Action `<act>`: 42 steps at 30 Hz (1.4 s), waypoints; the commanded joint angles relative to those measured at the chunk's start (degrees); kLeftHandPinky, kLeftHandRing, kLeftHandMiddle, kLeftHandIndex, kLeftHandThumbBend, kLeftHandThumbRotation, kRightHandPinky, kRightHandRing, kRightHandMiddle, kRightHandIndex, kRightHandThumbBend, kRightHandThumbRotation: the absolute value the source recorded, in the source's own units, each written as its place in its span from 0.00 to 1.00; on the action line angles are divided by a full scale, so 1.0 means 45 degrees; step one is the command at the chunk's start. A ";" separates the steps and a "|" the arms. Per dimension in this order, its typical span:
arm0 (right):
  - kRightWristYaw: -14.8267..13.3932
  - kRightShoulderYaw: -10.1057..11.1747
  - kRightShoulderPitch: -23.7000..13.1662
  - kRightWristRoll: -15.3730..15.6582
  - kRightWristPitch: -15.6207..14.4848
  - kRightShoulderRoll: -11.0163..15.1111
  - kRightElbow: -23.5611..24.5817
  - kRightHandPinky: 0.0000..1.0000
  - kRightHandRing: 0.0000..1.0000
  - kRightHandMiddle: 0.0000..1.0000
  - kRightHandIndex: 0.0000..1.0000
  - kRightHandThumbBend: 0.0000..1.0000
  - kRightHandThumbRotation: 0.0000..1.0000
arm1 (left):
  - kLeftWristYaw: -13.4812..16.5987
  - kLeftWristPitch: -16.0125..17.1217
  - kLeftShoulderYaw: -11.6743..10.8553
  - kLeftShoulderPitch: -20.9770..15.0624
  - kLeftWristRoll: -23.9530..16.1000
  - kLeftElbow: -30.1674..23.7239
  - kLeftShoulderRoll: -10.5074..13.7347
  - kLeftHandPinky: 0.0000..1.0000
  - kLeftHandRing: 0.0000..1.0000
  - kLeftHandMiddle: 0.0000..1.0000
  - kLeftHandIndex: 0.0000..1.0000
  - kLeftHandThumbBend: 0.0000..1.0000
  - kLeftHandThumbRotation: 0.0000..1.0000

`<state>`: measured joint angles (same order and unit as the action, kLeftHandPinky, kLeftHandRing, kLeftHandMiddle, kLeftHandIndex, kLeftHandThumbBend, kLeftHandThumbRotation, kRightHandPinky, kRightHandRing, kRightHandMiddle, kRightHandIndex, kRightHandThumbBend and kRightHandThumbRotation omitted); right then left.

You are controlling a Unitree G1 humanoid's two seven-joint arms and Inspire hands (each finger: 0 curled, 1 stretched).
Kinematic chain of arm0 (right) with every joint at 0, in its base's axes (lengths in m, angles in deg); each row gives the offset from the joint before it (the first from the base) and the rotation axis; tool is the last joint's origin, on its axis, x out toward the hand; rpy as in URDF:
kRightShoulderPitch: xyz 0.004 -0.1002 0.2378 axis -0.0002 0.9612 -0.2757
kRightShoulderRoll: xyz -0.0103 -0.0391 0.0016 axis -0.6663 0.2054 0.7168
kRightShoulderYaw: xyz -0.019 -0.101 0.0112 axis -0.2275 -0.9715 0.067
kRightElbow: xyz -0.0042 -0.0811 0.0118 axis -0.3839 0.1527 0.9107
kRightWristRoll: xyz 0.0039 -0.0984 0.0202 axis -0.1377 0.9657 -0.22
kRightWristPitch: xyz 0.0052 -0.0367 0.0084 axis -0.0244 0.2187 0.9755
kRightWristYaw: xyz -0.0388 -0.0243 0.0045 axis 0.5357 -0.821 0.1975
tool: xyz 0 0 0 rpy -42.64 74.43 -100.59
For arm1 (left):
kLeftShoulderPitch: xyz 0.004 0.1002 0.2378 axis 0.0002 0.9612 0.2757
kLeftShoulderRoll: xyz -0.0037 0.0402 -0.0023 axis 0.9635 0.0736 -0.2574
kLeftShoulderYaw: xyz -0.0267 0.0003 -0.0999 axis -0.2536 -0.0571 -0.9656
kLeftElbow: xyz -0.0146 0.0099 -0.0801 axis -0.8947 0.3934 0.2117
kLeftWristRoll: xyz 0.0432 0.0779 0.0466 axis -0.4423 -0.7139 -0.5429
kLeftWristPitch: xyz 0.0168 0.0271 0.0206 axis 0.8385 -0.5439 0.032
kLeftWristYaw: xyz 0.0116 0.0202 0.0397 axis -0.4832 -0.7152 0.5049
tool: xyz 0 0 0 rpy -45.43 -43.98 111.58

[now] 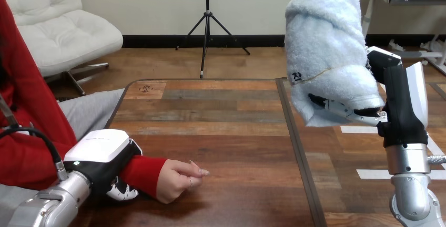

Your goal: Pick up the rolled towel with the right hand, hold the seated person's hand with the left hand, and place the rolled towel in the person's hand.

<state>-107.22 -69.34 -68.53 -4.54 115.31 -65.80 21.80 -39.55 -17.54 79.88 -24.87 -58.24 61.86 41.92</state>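
1. The towel (326, 53) is off the bench (221, 111). It is held upright and high at the view's right, well apart from the person's hand (176, 181).
2. The right robot hand (402, 101) grips the roll low down, with its fingers (342, 112) curled under and round the lower end. The pick-up looks done.
3. The left robot hand (102, 148) lies over the person's wrist at the red sleeve (143, 170). Its fingers (123, 191) curl beneath the sleeve, so it seems to clasp the wrist rather than the hand itself.
4. The person's hand rests on the bench just beyond the left robot hand. It is loosely closed, with the fingers curled in.
5. The step in hand, as I judge it, is the carry. Picking and holding are settled, and placing is not yet begun.
6. The next move calls for the right arm to swing left and down across the bench, bringing the roll's lower end to the person's hand.
7. A closed palm gives the towel no seat. The person's hand would need to open or turn up, with the left robot hand steadying the wrist meanwhile.
8. The right robot hand's fingers should loosen only once the towel rests in that palm. Because the roll is tall and gripped only at its foot, it may tip during a quick swing.
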 commanded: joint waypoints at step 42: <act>-0.0255 -0.0144 -0.0580 0.0572 0.0340 -0.0875 -0.0225 0.27 0.32 0.39 0.45 0.74 0.00 | 0.0324 0.0583 -0.1744 -0.0190 0.0637 -0.2871 0.0291 0.32 0.37 0.40 0.40 0.75 0.00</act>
<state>-106.83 -69.88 -68.50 -2.54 115.34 -68.80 21.16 -39.01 -15.03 75.71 -21.74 -56.64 55.82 42.50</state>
